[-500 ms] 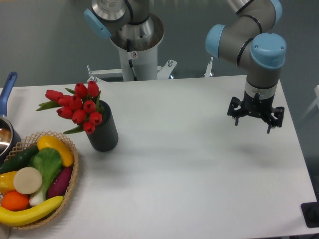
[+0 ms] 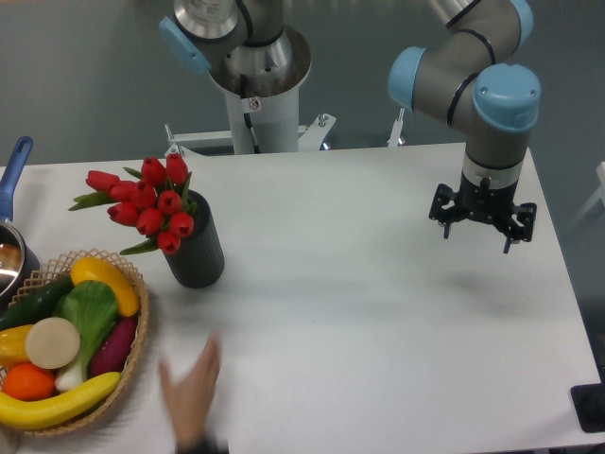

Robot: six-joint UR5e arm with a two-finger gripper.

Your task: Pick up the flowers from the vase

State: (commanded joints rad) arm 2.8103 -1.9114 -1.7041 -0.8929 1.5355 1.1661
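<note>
The flowers (image 2: 146, 203), a bunch of red tulip buds with green leaves, stand in the vase (image 2: 196, 248), a dark ribbed cylinder on the left part of the white table (image 2: 378, 312). The buds lean out to the left over the vase's mouth. My gripper (image 2: 483, 227) hangs above the table's right side, far from the vase, pointing down with its fingers spread and nothing between them.
A wicker basket (image 2: 132, 350) of toy vegetables and fruit sits at the front left. A pot with a blue handle (image 2: 11, 180) is at the left edge. A blurred human hand (image 2: 192, 388) reaches in from the front edge, below the vase.
A human hand has come into view at the table's front edge. My gripper has shifted very slightly to the left. The flowers and vase have not moved.
</note>
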